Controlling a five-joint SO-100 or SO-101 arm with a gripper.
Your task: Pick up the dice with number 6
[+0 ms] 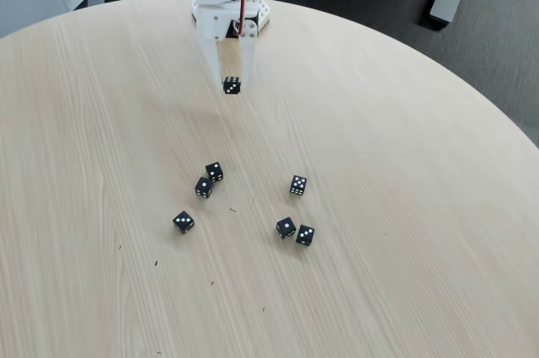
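Observation:
My white gripper (pixel 231 84) hangs from the arm at the top centre of the fixed view, pointing down over the table. It is shut on a tiny black die with white pips (pixel 231 86), held at the fingertips clear of the wood. The die's upper face looks densely dotted, so I take it for the dice with number 6, though the pips are too small to count surely.
Several more black dice lie on the round light-wood table (pixel 404 232): a close pair (pixel 209 179), one to their lower left (pixel 184 222), one alone (pixel 298 185), and another pair (pixel 296 231). The table's edge curves at the right, with dark floor beyond.

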